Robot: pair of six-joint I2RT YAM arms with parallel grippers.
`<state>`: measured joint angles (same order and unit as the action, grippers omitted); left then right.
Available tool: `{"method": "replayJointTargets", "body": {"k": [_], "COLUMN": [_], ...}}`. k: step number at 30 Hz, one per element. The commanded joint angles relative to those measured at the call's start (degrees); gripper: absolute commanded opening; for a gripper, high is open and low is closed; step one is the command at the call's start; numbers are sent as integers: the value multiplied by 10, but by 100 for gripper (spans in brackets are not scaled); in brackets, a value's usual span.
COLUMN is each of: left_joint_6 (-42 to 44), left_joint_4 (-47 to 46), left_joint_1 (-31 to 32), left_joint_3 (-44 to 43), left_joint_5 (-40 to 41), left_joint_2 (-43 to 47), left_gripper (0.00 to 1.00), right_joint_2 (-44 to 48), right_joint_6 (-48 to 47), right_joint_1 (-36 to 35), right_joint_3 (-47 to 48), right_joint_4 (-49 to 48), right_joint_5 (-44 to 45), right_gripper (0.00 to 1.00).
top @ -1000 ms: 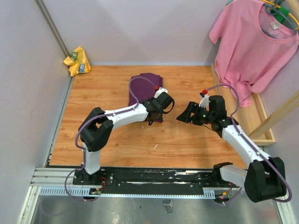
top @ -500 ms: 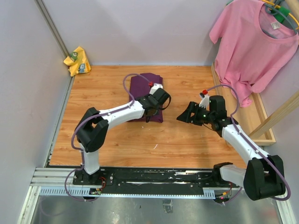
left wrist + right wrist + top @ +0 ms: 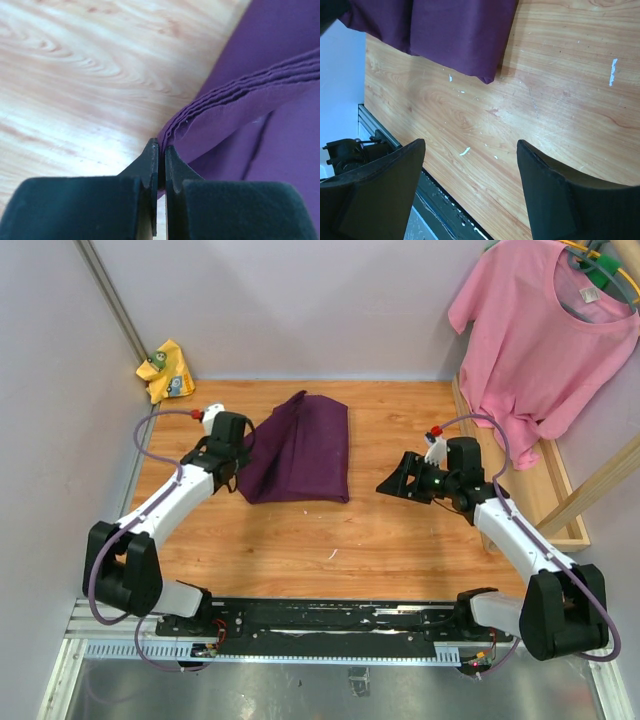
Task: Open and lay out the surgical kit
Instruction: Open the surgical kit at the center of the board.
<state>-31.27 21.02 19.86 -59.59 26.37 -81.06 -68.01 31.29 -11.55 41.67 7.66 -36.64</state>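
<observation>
The dark purple cloth wrap of the surgical kit no longer looks as it did a second ago. It was then a compact folded rectangle in the upper middle of the overhead view, with the left arm reaching across it. Now that arm has swung out to the left of the frame, and the wrap has widened into a broad slanted sheet with one flap drawn out toward the left.

The left gripper sits at that left edge. In its wrist view the left gripper has its fingers pressed together on several stacked layers of the purple hem, held well above the pale wooden tabletop.

The right gripper has barely shifted. It hovers to the right of the wrap with its fingers spread apart and nothing between them, and its own camera shows the wrap's near corner at the upper left.

I judge this to be the first fold opened (no steel tray, instruments or gauze show yet, so they are presumably under further layers). More flaps remain, and the right-hand edge looks the natural one for the idle arm.
</observation>
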Motion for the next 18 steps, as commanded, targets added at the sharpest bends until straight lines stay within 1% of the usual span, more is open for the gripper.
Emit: {"method": "replayJointTargets", "body": {"k": [1, 5, 7, 8, 9, 10, 11, 12, 13, 15, 18], "left_joint_6": [-24, -33, -32, -32, -30, -27, -26, -24, -23, -22, -21], "left_joint_4": [-37, -65, -80, -83, -85, -85, -82, -80, -78, -77, -73], "left_joint_1": [-51, -112, -140, -151, -160, -169, -172, -174, -175, -176, -176], "left_joint_3": [63, 113, 130, 133, 134, 133, 130, 126, 122, 114, 105], "left_joint_5": [-16, -33, -47, -47, -45, -42, -35, -31, -30, -36, -54], "left_joint_2": [33, 33, 30, 27, 24, 20, 16, 14, 13, 14, 25], "left_gripper": [0, 1, 5, 11, 23, 38, 50, 62, 71, 78, 82], "right_joint_2": [-5, -11, -11, -11, -11, -12, -12, -12, -12, -12, -27], "right_joint_6": [-3, -3, -6, -8, -10, -11, -14, -20, -30, -51, -71], "right_joint_1": [0, -8, -12, -14, -16, -18, -21, -29, -41, -75, -130], "right_joint_3": [20, 18, 17, 17, 15, 16, 17, 20, 28, 53, 101], "right_joint_4": [9, 8, 9, 11, 13, 13, 16, 27, 41, 79, 117], "right_joint_5": [-12, -11, -10, -7, -7, -6, -1, 14, 36, 92, 157], "right_gripper": [75, 75, 75, 75, 75, 75, 75, 75, 75, 75, 75]}}
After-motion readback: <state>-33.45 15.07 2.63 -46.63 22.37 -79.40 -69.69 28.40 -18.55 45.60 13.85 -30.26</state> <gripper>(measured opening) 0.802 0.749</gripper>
